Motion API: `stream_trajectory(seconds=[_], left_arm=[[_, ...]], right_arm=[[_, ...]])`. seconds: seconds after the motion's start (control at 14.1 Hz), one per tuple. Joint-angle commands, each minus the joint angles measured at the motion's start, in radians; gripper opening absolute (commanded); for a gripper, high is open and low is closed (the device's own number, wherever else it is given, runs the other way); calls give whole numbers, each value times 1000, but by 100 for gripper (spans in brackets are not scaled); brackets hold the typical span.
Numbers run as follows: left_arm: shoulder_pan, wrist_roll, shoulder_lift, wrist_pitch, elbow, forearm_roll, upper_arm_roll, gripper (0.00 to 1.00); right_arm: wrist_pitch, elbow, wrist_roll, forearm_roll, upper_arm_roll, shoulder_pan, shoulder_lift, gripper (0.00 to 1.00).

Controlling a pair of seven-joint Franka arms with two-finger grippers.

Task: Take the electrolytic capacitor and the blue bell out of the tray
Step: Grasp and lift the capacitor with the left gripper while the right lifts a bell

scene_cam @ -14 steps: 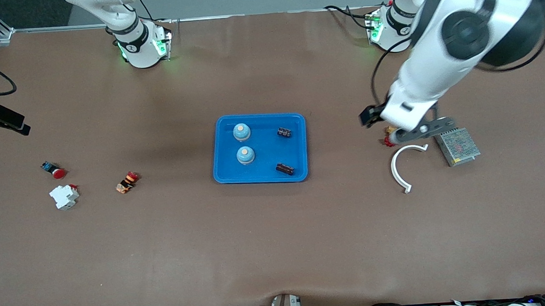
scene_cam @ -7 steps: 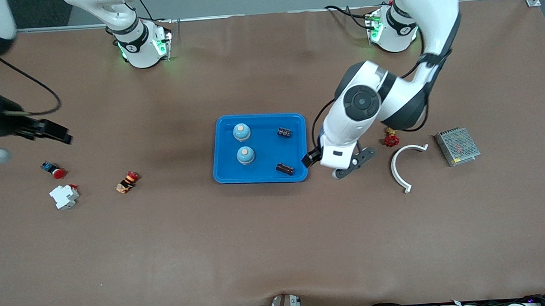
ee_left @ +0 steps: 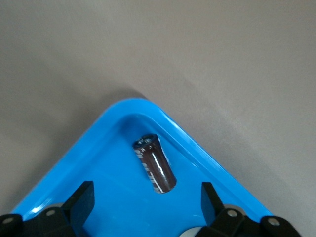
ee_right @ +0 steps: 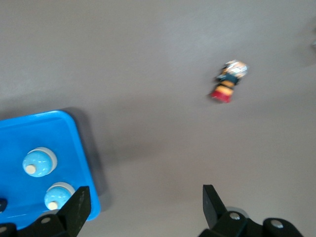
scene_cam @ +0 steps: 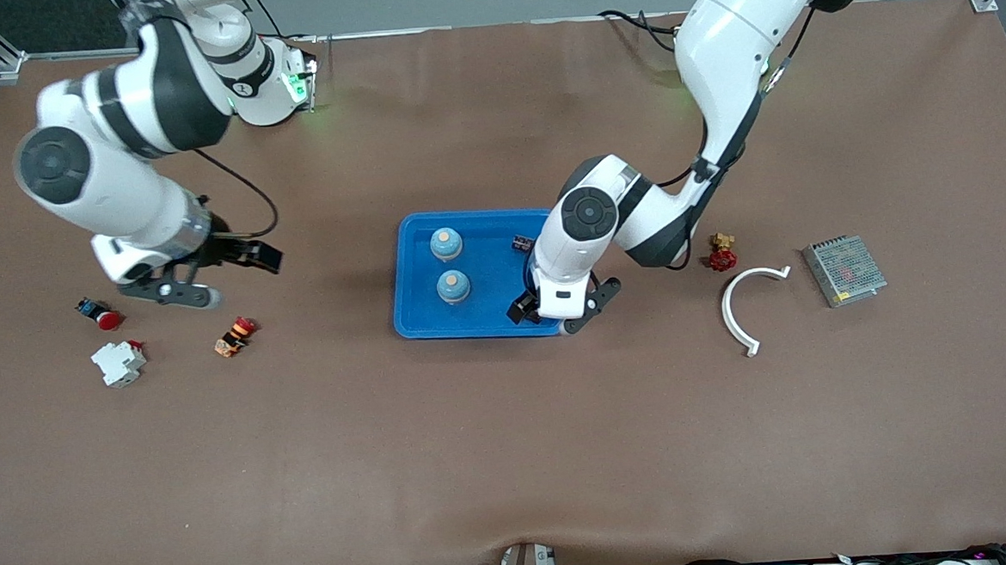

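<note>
Even, soft light falls from overhead on my table (scene_cam: 512,454), bright enough everywhere, with only faint shadows pooling under my arms and beside the blue tray (scene_cam: 408,318). My right wrist view is smeared, the small orange part (ee_right: 228,81) blurred. My left wrist view is sharper, and the capacitor (ee_left: 155,163) carries a thin white glint.
</note>
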Motion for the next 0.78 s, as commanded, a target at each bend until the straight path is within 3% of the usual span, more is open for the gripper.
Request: stream_trajectory(seconds=[0.0, 0.36, 0.71], left_arm=[[-14, -36, 45, 21, 27, 21, 9, 86], [-75, -70, 66, 31, 30, 21, 46, 80], [-103, -73, 101, 31, 55, 21, 67, 79]], right_arm=[[136, -118, 87, 30, -9, 89, -31, 100], [326, -173, 248, 28, -11, 285, 38, 100], [440, -198, 297, 28, -11, 362, 113, 100]])
